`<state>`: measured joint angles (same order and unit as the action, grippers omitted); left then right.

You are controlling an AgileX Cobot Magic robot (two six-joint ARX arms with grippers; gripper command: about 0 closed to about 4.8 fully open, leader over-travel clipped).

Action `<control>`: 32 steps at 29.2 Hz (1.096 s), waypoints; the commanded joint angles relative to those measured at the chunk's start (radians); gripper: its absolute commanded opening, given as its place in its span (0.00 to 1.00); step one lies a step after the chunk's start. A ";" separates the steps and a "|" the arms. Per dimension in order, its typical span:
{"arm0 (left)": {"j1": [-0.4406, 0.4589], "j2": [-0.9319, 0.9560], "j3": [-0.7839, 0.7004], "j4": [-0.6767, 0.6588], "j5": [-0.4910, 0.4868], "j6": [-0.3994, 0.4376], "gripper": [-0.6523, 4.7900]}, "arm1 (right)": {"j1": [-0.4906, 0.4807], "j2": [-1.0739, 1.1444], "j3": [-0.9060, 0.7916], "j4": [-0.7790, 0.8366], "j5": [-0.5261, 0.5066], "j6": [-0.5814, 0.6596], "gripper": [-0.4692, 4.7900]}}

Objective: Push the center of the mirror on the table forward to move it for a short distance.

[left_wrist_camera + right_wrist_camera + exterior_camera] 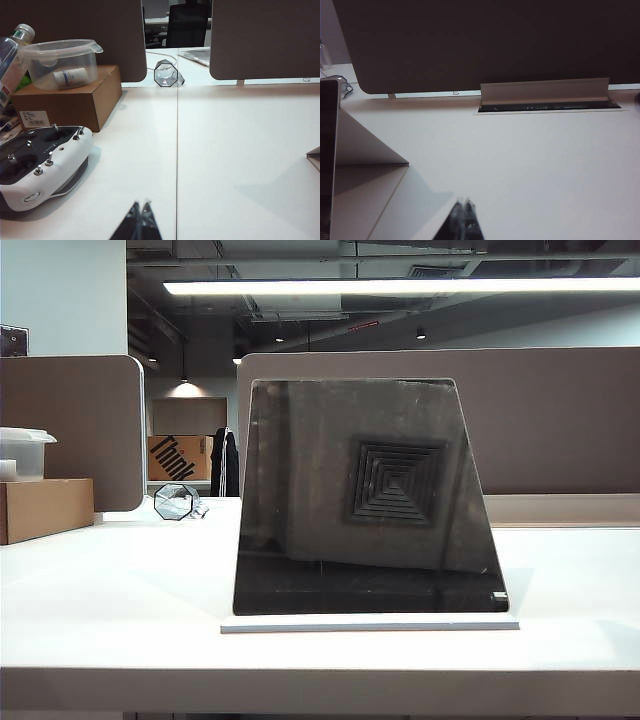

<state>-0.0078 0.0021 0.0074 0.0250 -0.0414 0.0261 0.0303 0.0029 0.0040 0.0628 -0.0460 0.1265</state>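
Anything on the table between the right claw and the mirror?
No: right wrist view shows only bare table between right claw and mirror.

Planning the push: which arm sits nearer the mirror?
Probably right. The right gripper, fingertips together, has the mirror and its stand close beside it; the left gripper, also closed, sees only its corner far off.

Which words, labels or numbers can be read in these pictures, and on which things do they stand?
"Think": on the orange box far behind the desks.
White label on the cardboard box: print too small to read.
Labels on the bottle and on the small bottle in the plastic tub: too blurred.
Nothing else legible.
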 commanded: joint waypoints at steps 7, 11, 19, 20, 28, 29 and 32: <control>-0.014 0.001 0.000 0.013 -0.001 0.000 0.11 | 0.000 0.001 -0.005 0.017 0.002 0.001 0.08; -0.175 0.001 -0.001 0.010 -0.026 0.000 0.11 | 0.000 0.001 -0.005 0.016 -0.047 0.052 0.08; -0.542 0.001 -0.001 0.010 -0.023 0.000 0.11 | 0.001 0.001 -0.004 0.018 -0.405 0.416 0.08; -0.557 0.001 -0.001 0.010 -0.022 0.000 0.11 | 0.002 0.001 -0.002 0.020 -0.453 0.514 0.08; -0.557 0.001 -0.001 0.010 -0.026 0.000 0.11 | 0.023 0.074 0.242 0.014 -0.423 0.598 0.08; -0.557 0.001 -0.001 0.010 -0.026 0.000 0.11 | 0.029 0.120 0.280 -0.008 -0.441 0.568 0.08; -0.559 0.001 -0.001 0.010 -0.026 0.000 0.11 | 0.098 0.364 0.431 -0.064 -0.536 0.435 0.08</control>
<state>-0.5644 0.0017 0.0074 0.0246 -0.0677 0.0261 0.1043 0.3164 0.4026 -0.0006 -0.5415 0.6197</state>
